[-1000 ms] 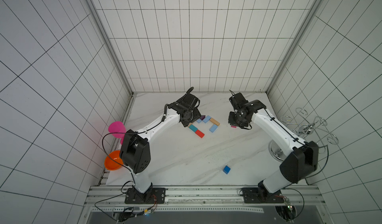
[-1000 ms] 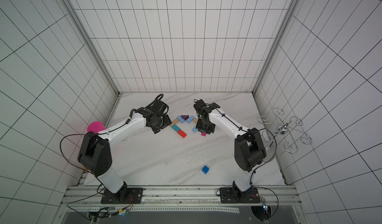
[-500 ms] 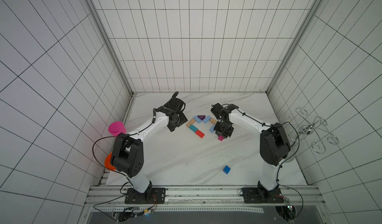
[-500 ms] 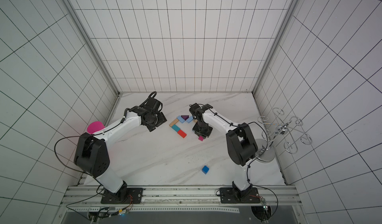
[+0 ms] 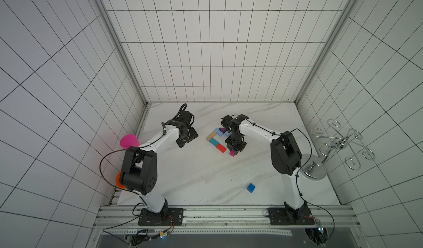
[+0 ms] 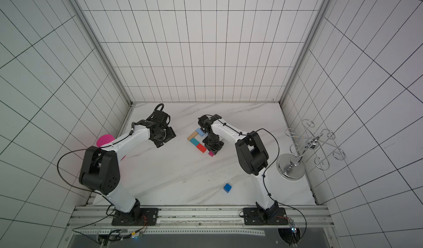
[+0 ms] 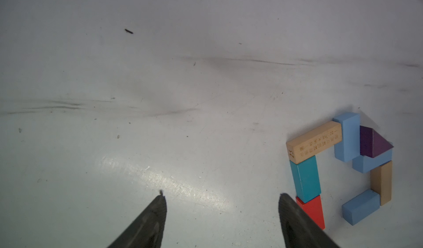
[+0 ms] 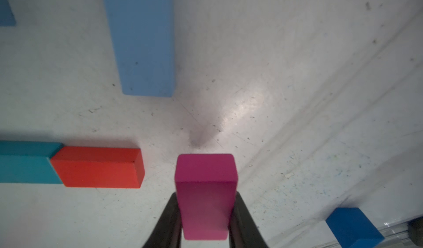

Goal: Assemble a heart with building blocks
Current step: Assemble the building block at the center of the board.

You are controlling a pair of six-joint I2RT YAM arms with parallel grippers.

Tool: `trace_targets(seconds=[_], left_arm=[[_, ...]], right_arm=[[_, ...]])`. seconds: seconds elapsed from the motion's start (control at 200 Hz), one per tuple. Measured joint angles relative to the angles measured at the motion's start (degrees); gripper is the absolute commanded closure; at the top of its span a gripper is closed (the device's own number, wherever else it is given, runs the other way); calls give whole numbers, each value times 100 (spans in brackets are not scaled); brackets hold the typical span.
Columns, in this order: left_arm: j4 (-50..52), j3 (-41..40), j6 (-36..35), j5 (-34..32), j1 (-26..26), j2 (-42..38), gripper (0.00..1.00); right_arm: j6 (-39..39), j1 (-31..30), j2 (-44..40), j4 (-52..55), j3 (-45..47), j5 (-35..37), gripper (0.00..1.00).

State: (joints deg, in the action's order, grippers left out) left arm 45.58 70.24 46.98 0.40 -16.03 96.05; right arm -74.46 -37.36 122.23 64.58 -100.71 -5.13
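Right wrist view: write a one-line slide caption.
Right gripper holding a magenta block beside the end of the red block; a light blue block and a blue cube lie apart.

You've drawn the left claw (image 7: 221,197) off the laid blocks (image 5: 211,135) toward nine o'clock, and it now hangs spread over bare worktop (image 5: 194,166). Your right claw (image 8: 206,197) has carried the magenta block (image 5: 232,153) toward seven o'clock, bringing it just beside the red block (image 5: 221,148).
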Motion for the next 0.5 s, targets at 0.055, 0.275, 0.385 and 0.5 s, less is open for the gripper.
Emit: trace_targets(seconds=[0.055, 0.275, 0.385, 0.5], left_arm=[[-2, -24, -42, 17, 9, 0, 24], [-87, -24, -157, 96, 20, 0, 24], [-103, -26, -181, 101, 63, 0, 24], [-111, -26, -197, 111, 79, 0, 24]], right_arm=[[-15, -15, 131, 37, -146, 0, 100], [-31, -17, 385, 92, -404, 0, 100], [-24, -15, 483, 101, -518, 0, 100], [-15, -15, 595, 94, -588, 0, 100]])
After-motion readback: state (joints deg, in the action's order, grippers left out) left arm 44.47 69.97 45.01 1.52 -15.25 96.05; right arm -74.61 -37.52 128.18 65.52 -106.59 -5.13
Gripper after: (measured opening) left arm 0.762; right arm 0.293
